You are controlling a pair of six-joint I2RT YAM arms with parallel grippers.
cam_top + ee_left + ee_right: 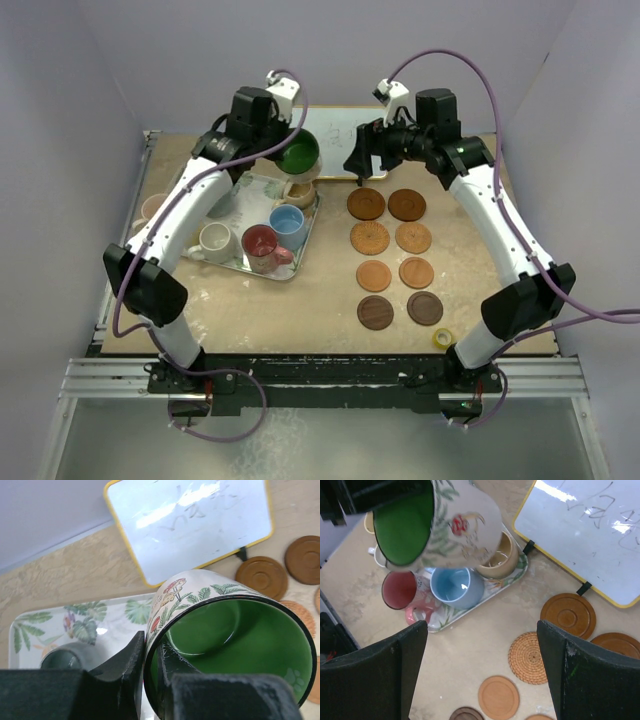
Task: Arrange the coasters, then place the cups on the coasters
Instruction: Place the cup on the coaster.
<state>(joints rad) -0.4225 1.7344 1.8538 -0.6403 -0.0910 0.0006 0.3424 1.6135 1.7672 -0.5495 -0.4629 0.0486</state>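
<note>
Several round coasters [370,238] lie in two columns on the right half of the table, dark brown, woven and orange ones [498,696]. My left gripper [151,645] is shut on the rim of a flower-patterned cup with a green inside [240,635]. It holds that cup tilted in the air above the tray's far end [297,155]. My right gripper [482,630] hangs open and empty above the bare table between the tray and the coasters, near the far coasters [362,165]. On the tray stand a blue cup [287,221], a red cup [262,245], a white cup [214,240] and a tan cup [501,559].
The leaf-patterned tray [300,252] sits left of centre. A yellow-framed whiteboard [335,140] lies at the back. A small yellow tape roll [442,339] rests near the right arm's base. A pale pink cup [152,208] stands off the tray at the table's left edge.
</note>
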